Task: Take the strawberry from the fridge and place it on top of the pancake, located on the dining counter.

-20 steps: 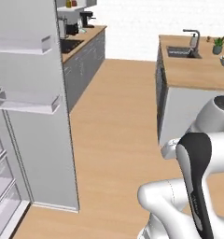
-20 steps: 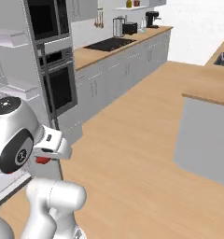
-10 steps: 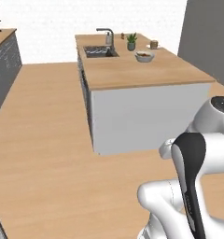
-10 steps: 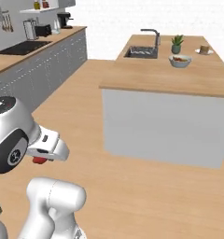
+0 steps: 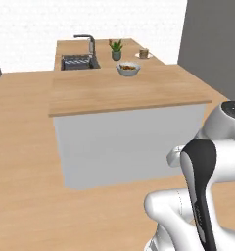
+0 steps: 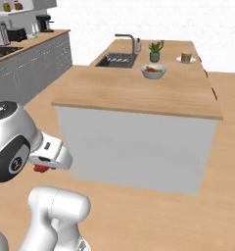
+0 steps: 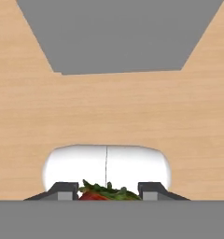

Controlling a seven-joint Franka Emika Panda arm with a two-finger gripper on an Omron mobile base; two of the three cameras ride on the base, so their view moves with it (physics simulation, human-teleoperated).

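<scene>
No readable writing — strawberry (image 7: 104, 192) gripped between jaws

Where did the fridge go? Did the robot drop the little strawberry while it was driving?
The robot's base turned away from the fridge, so the cameras swung round and now face the dining counter. The pancake sits at its far end, and nothing on the counter moved. The claw did not drop anything: it stays shut on the strawberry, tucked low beside the robot's body.
</scene>
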